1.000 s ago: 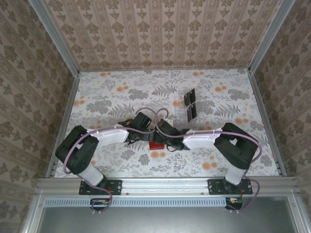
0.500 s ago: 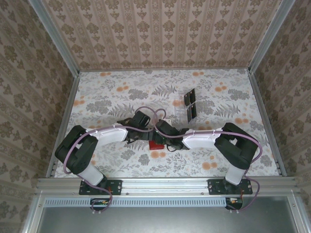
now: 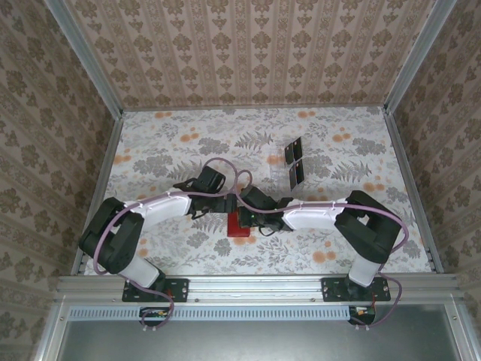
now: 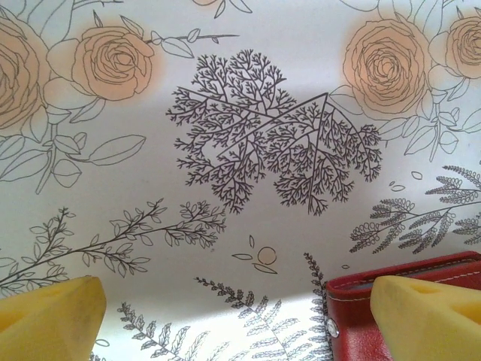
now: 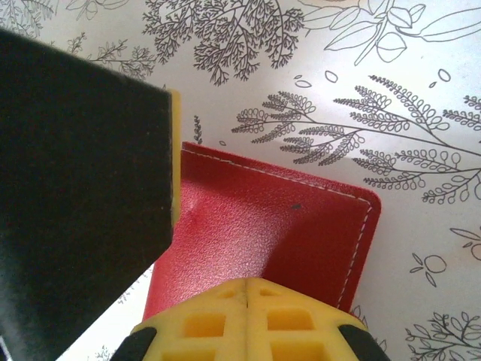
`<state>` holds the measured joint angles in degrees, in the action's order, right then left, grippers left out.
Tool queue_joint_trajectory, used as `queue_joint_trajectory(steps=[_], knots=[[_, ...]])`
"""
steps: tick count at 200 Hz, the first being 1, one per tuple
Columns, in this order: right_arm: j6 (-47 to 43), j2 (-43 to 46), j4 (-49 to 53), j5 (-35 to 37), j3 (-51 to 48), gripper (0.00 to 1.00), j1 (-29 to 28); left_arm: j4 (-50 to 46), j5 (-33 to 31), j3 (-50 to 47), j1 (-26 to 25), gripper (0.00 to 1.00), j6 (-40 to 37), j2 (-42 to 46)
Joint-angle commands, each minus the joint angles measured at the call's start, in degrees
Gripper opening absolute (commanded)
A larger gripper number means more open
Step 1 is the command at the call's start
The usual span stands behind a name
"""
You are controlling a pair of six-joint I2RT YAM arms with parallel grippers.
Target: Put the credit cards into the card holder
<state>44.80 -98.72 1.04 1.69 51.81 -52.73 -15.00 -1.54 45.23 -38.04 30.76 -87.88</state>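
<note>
Red card holder flat on table, mid-width, nearer near edge. Left gripper and right gripper converge above it. Credit cards in clear rack, well apart, toward far edge.

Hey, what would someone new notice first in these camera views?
The red card holder lies mid-table on the flowered table, with the left gripper and right gripper crowded at it. Farther back and to the right, dark credit cards sit in a clear rack. In the right wrist view a big black shape blocks the left side.
</note>
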Motion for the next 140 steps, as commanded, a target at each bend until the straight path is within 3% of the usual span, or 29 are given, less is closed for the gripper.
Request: queue_joint_trajectory(steps=[1,140], knots=[[-1.50,2.28,2.64,-1.02,1.06,0.00,-0.19,-1.16,1.16,-1.30,0.16,1.00,-0.92,1.52],[-1.12,1.63,2.24,-2.15,1.54,0.00,-0.62,1.30,2.19,-7.11,-0.52,1.00,1.29,3.97]])
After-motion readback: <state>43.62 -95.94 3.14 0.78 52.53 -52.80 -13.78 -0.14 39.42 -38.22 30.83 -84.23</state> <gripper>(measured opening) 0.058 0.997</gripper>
